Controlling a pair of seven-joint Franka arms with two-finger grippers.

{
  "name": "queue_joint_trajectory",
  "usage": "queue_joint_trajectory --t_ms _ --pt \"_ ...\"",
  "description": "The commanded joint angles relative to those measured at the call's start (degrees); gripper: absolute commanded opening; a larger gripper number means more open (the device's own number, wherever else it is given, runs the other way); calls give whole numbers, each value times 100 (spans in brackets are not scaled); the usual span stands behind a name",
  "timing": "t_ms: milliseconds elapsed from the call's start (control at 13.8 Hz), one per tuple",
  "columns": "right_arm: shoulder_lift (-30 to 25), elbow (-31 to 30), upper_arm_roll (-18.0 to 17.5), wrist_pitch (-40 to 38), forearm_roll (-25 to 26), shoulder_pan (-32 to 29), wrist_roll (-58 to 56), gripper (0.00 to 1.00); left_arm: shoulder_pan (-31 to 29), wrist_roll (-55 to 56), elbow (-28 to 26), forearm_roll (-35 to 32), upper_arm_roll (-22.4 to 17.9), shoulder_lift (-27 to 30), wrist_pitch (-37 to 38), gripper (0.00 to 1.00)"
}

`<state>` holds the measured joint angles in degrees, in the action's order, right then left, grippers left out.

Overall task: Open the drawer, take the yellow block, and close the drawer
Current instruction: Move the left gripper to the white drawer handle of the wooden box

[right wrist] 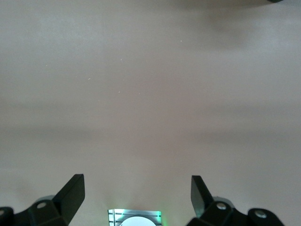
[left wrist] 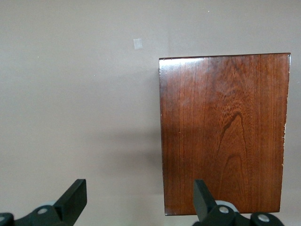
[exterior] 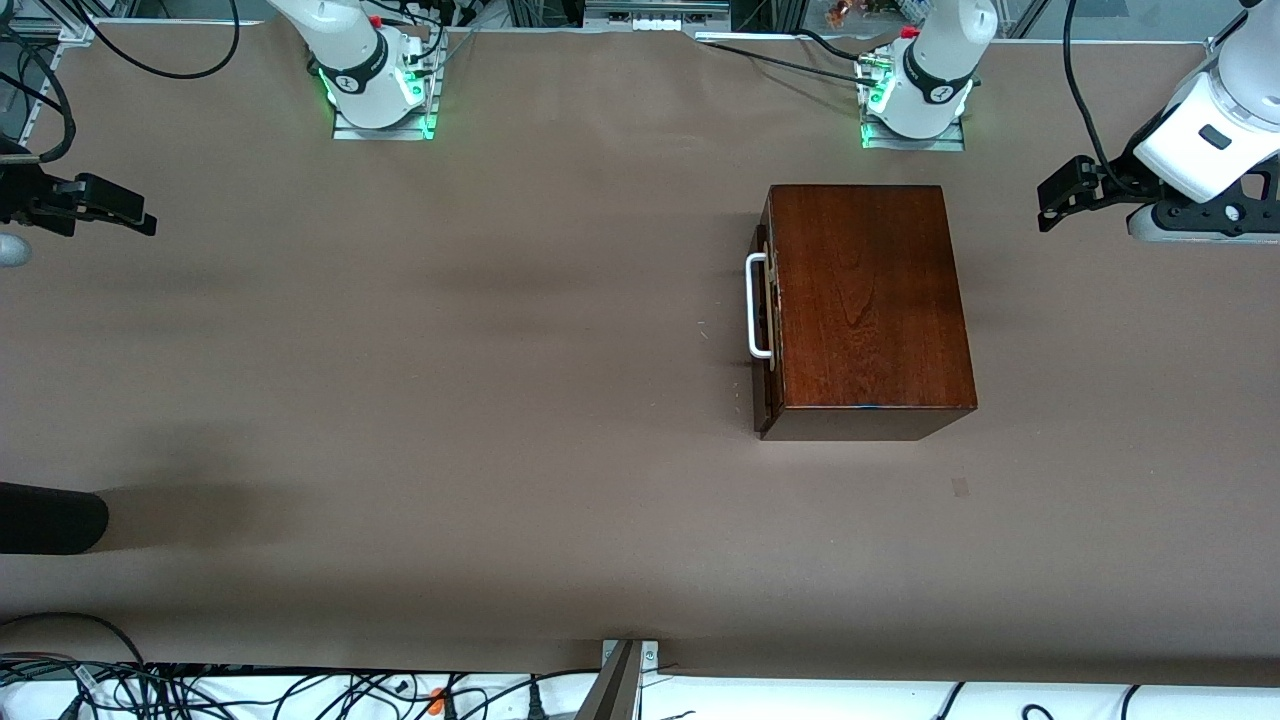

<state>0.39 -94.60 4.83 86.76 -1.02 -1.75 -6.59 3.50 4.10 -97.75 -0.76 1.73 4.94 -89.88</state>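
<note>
One matte brown table (exterior: 500, 400) fills the frame. Right of centre sits one glossy reddish wooden box (exterior: 868, 300), its drawer (exterior: 764, 330) shut, with a white loop handle (exterior: 755, 305). Left gripper (exterior: 1058, 205) upper right, right gripper (exterior: 125, 212) upper left; both wait, fingers spread wide, empty.

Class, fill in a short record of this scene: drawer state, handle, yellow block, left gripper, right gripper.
drawer state: drawer shut in the wooden box
handle: white loop handle on the front, facing the right arm's end of the table
yellow block: not visible
left gripper: left gripper open, waiting over the table beside the box
right gripper: right gripper open, waiting over bare table
</note>
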Motion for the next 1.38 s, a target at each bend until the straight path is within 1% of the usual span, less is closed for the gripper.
queue_joint_trajectory --t_ms 0,363,508,653,943,1161,1306 --pt "-21 -41 70 -62 32 -54 -62 100 -25 39 -24 155 29 60 -21 100" --pt "-21 -59 71 -141 -4 -54 -62 100 45 161 -7 173 38 51 -21 100" --pt "-30 -50 71 -150 -4 -54 -62 100 63 371 150 173 361 -62 -21 100" --pt "-21 -41 71 -141 -4 -45 -62 100 63 915 300 155 695 -203 -21 100" --pt "-30 -41 71 -150 -4 -45 -62 100 72 1654 502 129 1302 -361 -39 100" --pt "-21 -41 71 -150 -4 -54 -71 100 81 2234 783 85 2004 -607 -30 100" --pt "-21 -41 71 -150 -4 -54 -62 100 186 2725 977 6 2531 -975 -39 100"
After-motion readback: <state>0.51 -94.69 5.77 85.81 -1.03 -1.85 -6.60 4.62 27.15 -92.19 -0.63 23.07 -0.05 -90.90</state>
